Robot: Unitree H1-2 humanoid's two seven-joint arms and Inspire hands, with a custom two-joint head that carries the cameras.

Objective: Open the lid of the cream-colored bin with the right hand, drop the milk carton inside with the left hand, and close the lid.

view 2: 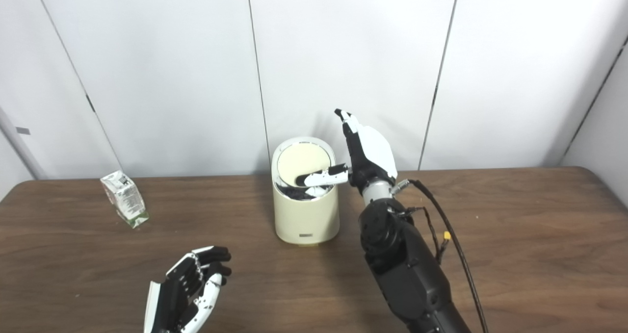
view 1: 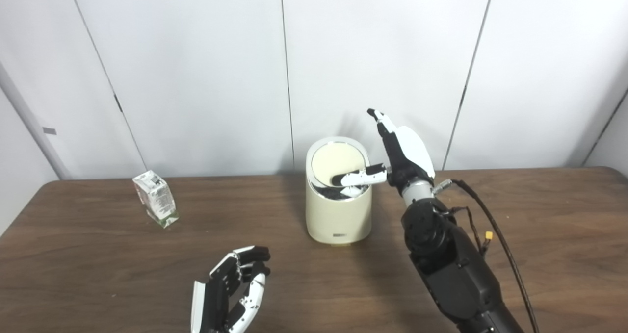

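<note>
Milk carton [view 1: 155, 198] upright at 9 o'clock of bin [view 1: 338, 210]; likely light, crushable; grasp mid-body sides; left hand [view 1: 230, 289] empty, fingers apart; right hand [view 1: 392, 161] spread, thumb pressing tilted lid [view 1: 336, 168].

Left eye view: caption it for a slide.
Right robot hand tips the cream bin's lid open; milk carton waits.

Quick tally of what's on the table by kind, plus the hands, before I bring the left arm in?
Milk carton: 1, standing near the table's left end
Cream-colored bin: 1, lid tilted up
Left hand: 1, open, holding nothing
Right hand: 1, thumb reaching over the bin's opening
Total: 2 objects on the table, 2 hands
</note>
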